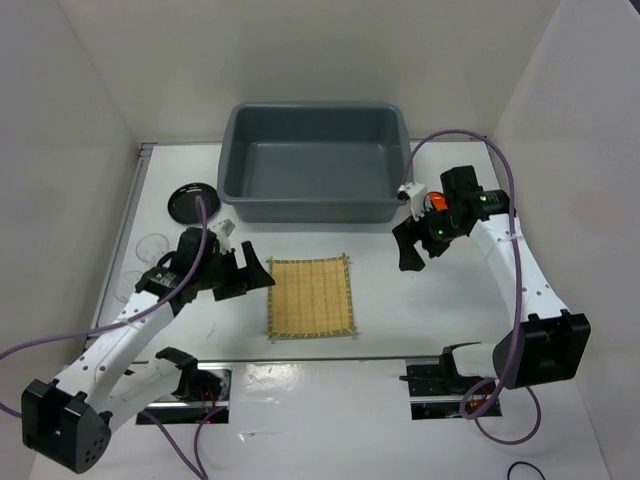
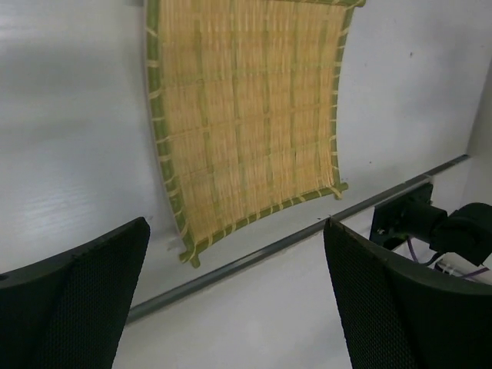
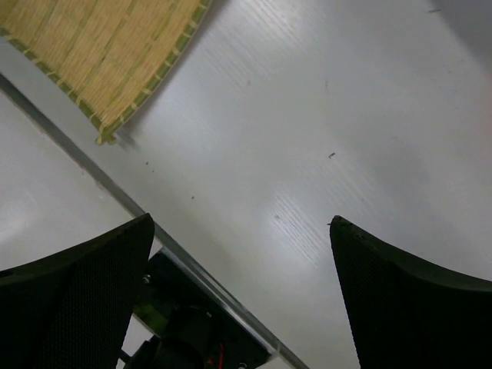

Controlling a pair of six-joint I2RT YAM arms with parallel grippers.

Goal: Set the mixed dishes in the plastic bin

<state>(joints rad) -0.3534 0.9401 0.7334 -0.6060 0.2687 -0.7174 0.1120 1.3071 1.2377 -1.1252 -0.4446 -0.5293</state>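
The grey plastic bin (image 1: pixel 315 205) sits at the 12 o'clock end of the bench (image 1: pixel 440 310), with nothing showing inside it. The yellow woven mat (image 1: pixel 310 297) lies flat near the middle of the bench, a little towards 6 o'clock and well apart from the bin.

The black plate (image 1: pixel 193 200) rests at about 10 o'clock, just off the bin's left corner. Two clear glass cups (image 1: pixel 152 244) stand faintly visible near the 9 o'clock edge.

The left gripper (image 1: pixel 262 275) hangs just at the mat's 9 o'clock side. Its fingers (image 2: pixel 84 300) are spread wide with nothing between them, and the mat's near corner shows in the gap from the wrist view. The right gripper (image 1: pixel 405 250) is off the mat's 2 o'clock corner, below the bin's right end. Its fingers (image 3: pixel 400 307) are also wide apart and empty, over bare bench with only a mat corner in view.
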